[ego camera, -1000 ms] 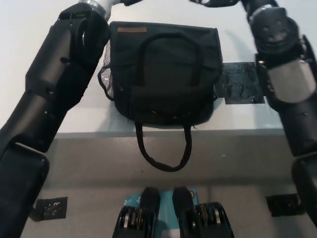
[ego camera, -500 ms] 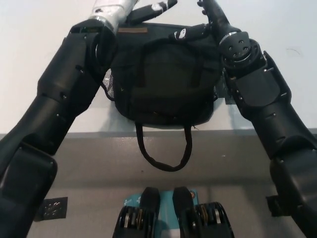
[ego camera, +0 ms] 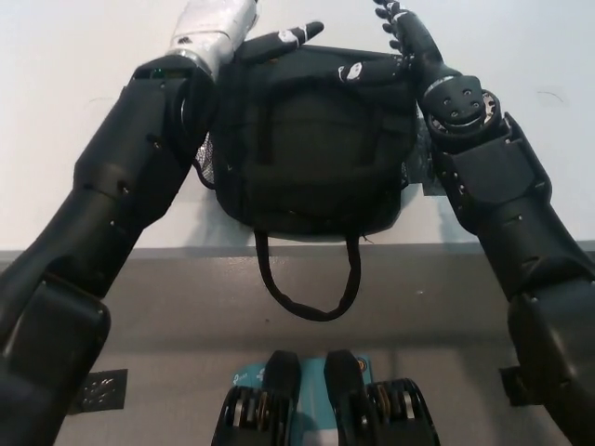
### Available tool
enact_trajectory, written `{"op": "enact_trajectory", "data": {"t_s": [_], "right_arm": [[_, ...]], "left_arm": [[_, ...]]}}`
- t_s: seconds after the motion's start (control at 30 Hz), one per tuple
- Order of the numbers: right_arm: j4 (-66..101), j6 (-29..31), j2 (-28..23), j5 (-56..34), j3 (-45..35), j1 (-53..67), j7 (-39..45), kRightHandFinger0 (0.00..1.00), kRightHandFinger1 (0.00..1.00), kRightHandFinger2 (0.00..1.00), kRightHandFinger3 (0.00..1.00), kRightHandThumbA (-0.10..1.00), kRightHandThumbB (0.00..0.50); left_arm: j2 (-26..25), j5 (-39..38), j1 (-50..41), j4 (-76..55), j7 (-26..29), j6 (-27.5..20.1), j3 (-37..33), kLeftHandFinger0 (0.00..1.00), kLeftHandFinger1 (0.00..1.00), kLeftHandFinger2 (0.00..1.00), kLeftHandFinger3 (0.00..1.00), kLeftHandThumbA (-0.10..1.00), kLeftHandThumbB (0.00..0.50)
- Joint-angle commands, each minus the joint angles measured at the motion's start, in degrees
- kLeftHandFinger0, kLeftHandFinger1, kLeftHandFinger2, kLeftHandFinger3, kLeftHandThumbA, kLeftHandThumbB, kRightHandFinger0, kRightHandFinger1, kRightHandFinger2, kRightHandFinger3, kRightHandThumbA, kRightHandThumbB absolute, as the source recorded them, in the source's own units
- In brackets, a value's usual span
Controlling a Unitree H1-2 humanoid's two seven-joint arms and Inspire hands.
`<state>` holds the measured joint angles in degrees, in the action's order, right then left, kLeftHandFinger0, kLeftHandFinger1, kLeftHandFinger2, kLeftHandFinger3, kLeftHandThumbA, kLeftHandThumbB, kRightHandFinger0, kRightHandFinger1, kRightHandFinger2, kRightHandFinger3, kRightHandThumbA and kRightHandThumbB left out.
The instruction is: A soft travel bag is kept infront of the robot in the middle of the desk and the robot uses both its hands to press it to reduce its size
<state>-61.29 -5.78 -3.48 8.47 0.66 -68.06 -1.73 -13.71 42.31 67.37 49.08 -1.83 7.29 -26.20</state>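
The black soft travel bag (ego camera: 311, 153) lies flat in the middle of the white desk (ego camera: 56, 111), near its front edge. Its carry strap (ego camera: 307, 288) hangs down over that edge. My left hand (ego camera: 270, 43) hovers over the bag's far left corner, thumb stretched out towards the right. My black right hand (ego camera: 395, 51) hovers over the far right corner, thumb held across the top and fingers spread beyond the bag. Neither hand grips anything. Both forearms run along the bag's sides, and the top edge of the bag is partly hidden under the hands.
A mesh side pocket (ego camera: 204, 158) shows on the bag's left. A dark tape patch (ego camera: 416, 172) on the desk peeks out beside my right arm. The desk's front edge (ego camera: 139, 249) runs across the middle, with grey floor and dark markers (ego camera: 96, 390) below.
Both arms have swung inward from the sides. The hands, beyond the bag's far edge a second ago, are now above its top corners. The bag has not shifted.
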Motion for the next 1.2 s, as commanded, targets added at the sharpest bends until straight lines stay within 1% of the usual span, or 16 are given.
{"op": "enact_trajectory", "data": {"t_s": [0.0,0.07,0.1,0.13,0.3,0.33,0.43,0.53,0.6,0.63,0.7,0.73,0.77,0.83,1.03,1.17], "right_arm": [[-0.90,5.68,-0.22,-1.59,-0.68,-1.55,-1.25,1.00,1.00,1.00,1.00,1.00,0.118],[-1.54,7.99,0.15,-2.47,-1.01,-0.34,-0.96,1.00,1.00,1.00,1.00,1.00,0.117],[-1.91,6.08,0.81,-3.31,-1.77,0.41,-1.37,1.00,1.00,1.00,1.00,1.00,0.152],[-2.04,5.27,1.20,-3.39,-1.83,0.97,-1.78,1.00,1.00,1.00,1.00,1.00,0.152],[-3.42,6.85,2.29,-4.54,-2.68,4.07,-1.31,1.00,1.00,1.00,1.00,1.00,0.155],[-3.74,6.93,2.64,-4.34,-2.55,5.06,-1.40,1.00,1.00,1.00,1.00,1.00,0.172],[-4.63,7.78,3.44,-3.50,-1.79,6.85,-2.33,1.00,1.00,1.00,1.00,1.00,0.194],[-6.35,9.13,3.64,-1.04,0.80,7.47,-3.43,1.00,1.00,1.00,1.00,1.00,0.192],[-8.73,8.00,3.34,4.48,6.90,7.54,-4.40,1.00,1.00,1.00,1.00,1.00,0.223],[-9.17,7.69,3.09,7.68,10.80,7.71,-4.46,1.00,1.00,1.00,1.00,1.00,0.224],[-10.98,8.44,2.72,12.13,17.10,8.19,-5.85,1.00,1.00,1.00,1.00,1.00,0.173],[-11.55,8.24,2.63,12.40,18.53,8.40,-5.82,1.00,1.00,1.00,1.00,1.00,0.183],[-12.65,8.24,2.19,13.95,21.39,8.51,-5.42,1.00,1.00,1.00,1.00,1.00,0.178],[-14.34,8.34,1.44,16.52,25.90,8.36,-6.32,1.00,1.00,1.00,1.00,1.00,0.182],[-17.33,5.06,0.78,21.30,36.07,8.60,-4.13,1.00,1.00,1.00,1.00,1.00,0.180],[-18.59,4.80,0.50,23.67,40.89,9.34,-5.96,1.00,1.00,1.00,1.00,1.00,0.176]], "left_arm": [[0.37,2.01,0.84,0.98,1.85,-0.19,-1.92,1.00,1.00,1.00,1.00,1.00,0.194],[0.82,2.32,-0.27,2.21,2.69,-1.01,-3.32,1.00,1.00,1.00,1.00,1.00,0.191],[0.98,2.74,-1.05,2.66,2.92,-1.43,-4.25,1.00,1.00,1.00,1.00,1.00,0.174],[1.16,2.72,-1.46,3.13,2.97,-1.47,-4.76,1.00,1.00,1.00,1.00,1.00,0.173],[2.43,1.98,-4.26,4.31,4.66,-2.50,-5.67,1.00,1.00,1.00,1.00,1.00,0.185],[2.82,2.14,-5.26,5.10,5.54,-2.88,-5.99,1.00,1.00,1.00,1.00,1.00,0.198],[3.54,2.35,-7.04,7.15,6.70,-3.52,-6.72,1.00,1.00,1.00,1.00,1.00,0.197],[4.13,1.98,-8.33,8.57,7.14,-3.77,-6.93,1.00,1.00,1.00,1.00,1.00,0.193],[4.76,2.09,-9.47,10.70,8.99,-4.96,-7.36,1.00,1.00,1.00,1.00,1.00,0.193],[4.96,2.48,-9.84,11.24,9.40,-4.90,-7.80,1.00,1.00,1.00,1.00,1.00,0.169],[5.69,3.61,-9.94,13.49,9.51,-4.73,-9.40,1.00,1.00,1.00,1.00,1.00,0.109],[5.87,3.70,-10.15,14.02,9.31,-4.60,-9.83,1.00,1.00,1.00,1.00,1.00,0.088],[6.03,2.87,-10.43,14.95,8.67,-4.92,-9.63,1.00,1.00,1.00,1.00,1.00,0.042],[6.45,2.38,-10.47,16.94,9.50,-4.54,-9.32,1.00,1.00,1.00,1.00,1.00,0.001],[7.54,2.74,-11.70,22.18,10.67,-4.96,-10.32,1.00,1.00,1.00,1.00,1.00,0.014],[8.42,3.13,-12.49,24.94,11.88,-5.27,-11.25,1.00,1.00,1.00,1.00,1.00,0.056]]}}
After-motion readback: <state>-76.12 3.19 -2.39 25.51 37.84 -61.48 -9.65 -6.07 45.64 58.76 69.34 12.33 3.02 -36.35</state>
